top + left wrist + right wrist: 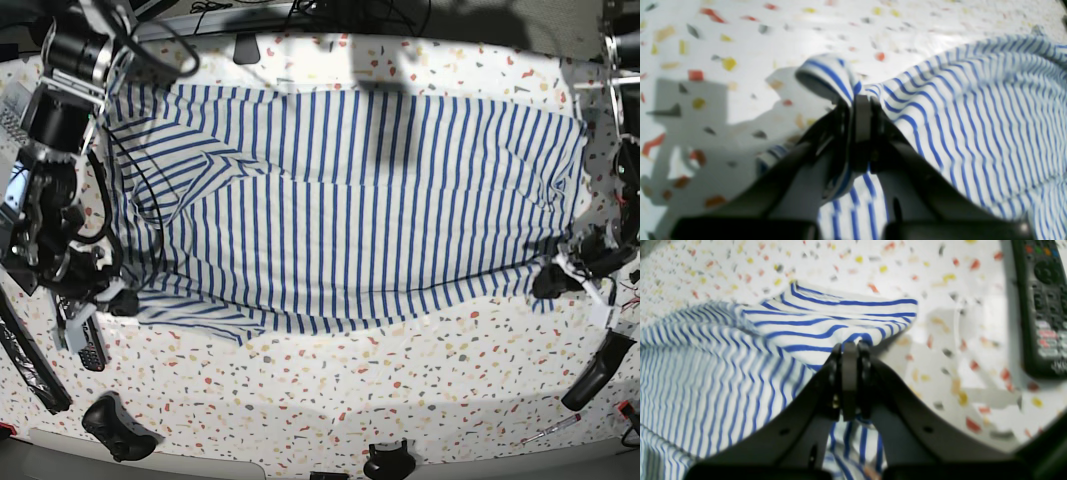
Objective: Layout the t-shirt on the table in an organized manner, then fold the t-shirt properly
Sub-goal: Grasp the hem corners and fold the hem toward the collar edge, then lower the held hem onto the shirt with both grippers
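The white t-shirt (340, 200) with thin blue stripes lies spread wide across the speckled table (400, 380), with some folds near its left end. In the left wrist view my left gripper (858, 100) is shut on a bunched edge of the t-shirt (973, 116), just above the table (740, 40). It shows at the shirt's lower right corner in the base view (548, 280). My right gripper (850, 348) is shut on a striped corner of the t-shirt (706, 373), at the shirt's lower left in the base view (125, 300).
A black remote control (1043, 306) lies on the table close to the right gripper, and shows in the base view too (88, 345). A dark controller (120, 425), a black object (390, 462) and a screwdriver (548, 428) lie along the front edge.
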Action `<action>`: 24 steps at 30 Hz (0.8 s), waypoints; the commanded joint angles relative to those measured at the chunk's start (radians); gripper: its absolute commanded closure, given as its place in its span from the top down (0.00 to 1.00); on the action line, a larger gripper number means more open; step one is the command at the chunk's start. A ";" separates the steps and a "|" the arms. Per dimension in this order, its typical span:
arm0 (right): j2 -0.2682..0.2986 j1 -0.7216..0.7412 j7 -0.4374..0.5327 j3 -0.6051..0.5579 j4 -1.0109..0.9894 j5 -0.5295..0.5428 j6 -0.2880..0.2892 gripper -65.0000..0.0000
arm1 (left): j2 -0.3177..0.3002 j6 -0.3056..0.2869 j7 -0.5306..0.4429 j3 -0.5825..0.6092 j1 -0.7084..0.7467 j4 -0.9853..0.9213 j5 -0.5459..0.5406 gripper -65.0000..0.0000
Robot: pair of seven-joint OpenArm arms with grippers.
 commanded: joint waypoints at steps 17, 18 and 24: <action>0.016 -0.129 -0.066 0.152 0.199 0.118 0.005 0.00 | -0.001 -0.005 -0.005 -0.274 0.346 0.407 -0.022 0.00; 0.016 -0.129 -0.079 0.157 0.199 0.119 0.005 0.00 | 0.002 -0.005 -0.006 -0.274 0.358 0.407 -0.023 0.00; -0.002 -0.173 -0.098 0.157 0.199 0.118 0.005 0.00 | 0.047 -0.005 -0.001 -0.273 0.398 0.407 -0.023 0.00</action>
